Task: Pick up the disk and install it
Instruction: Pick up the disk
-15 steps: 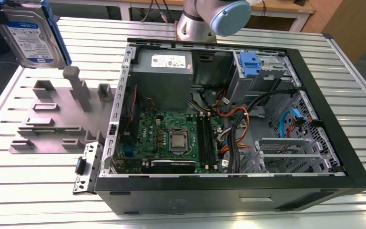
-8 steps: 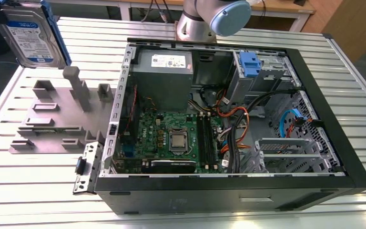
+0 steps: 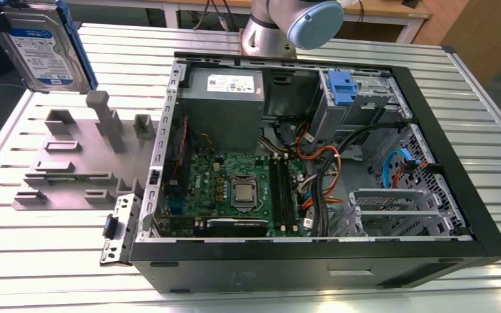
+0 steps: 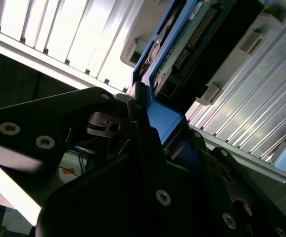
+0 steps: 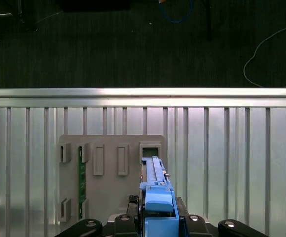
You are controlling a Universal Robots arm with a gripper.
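Observation:
The disk (image 3: 46, 49), a silver drive with a white-and-blue label in a blue caddy, hangs upright in the air at the exterior view's far left, above the grey holder plate (image 3: 76, 163). In the first wrist view the disk (image 5: 155, 180) appears edge-on, rising from my gripper (image 5: 159, 217), which is shut on the caddy's blue end. The second wrist view has the disk's (image 4: 192, 39) green circuit board underside and blue frame clamped between my gripper's (image 4: 153, 123) black fingers (image 4: 138, 106).
An open computer case (image 3: 459, 215) lies on the slatted metal table (image 3: 50, 261), with a grey power-supply box (image 3: 224, 98), motherboard (image 3: 233, 189), cables and a drive bay with a blue bracket (image 3: 342, 88). The arm's base (image 3: 289, 26) stands behind the case.

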